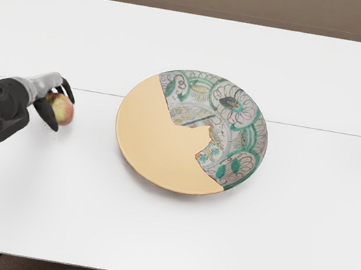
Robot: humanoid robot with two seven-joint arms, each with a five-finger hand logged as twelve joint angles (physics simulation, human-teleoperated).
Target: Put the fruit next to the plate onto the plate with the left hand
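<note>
Head view. My left hand (37,94), grey and black with three fingers, comes in from the left edge and is closed around the small, round, red-and-yellow fruit (63,110). Its dark fingertips (50,115) lie above and below the fruit. The fruit is well to the left of the round, shallow ceramic plate (140,135), apart from its rim. The plate, part plain tan and part painted with green floral scrolls, lies mid-way across the white table (163,236). Whether the fruit touches the tabletop, I cannot tell.
</note>
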